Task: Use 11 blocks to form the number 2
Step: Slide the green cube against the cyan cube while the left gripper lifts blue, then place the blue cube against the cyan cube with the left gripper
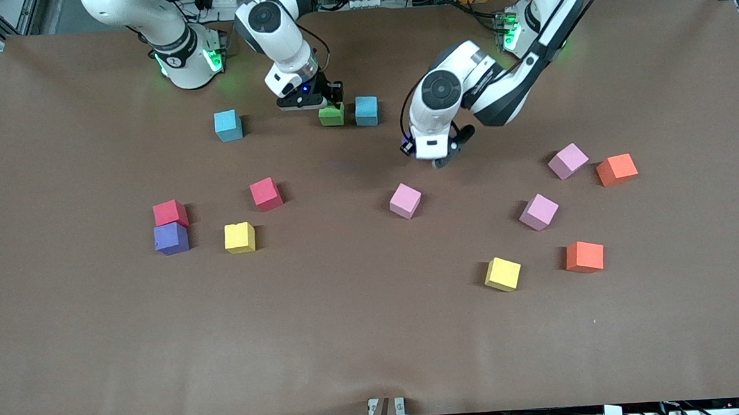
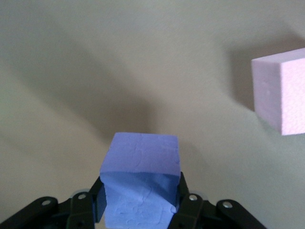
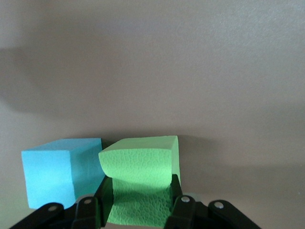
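My right gripper is shut on a green block, which is held just above the table beside a blue block. The right wrist view shows the green block squeezed between the fingers, with the blue block beside it. My left gripper is up over bare table, near a pink block. It is shut on a purple-blue block, which is hidden under the hand in the front view. The left wrist view also shows the pink block. No digit shape stands.
Loose blocks lie about. Toward the right arm's end are blue, red, red touching purple, and yellow. Toward the left arm's end are pink, orange, pink, orange and yellow.
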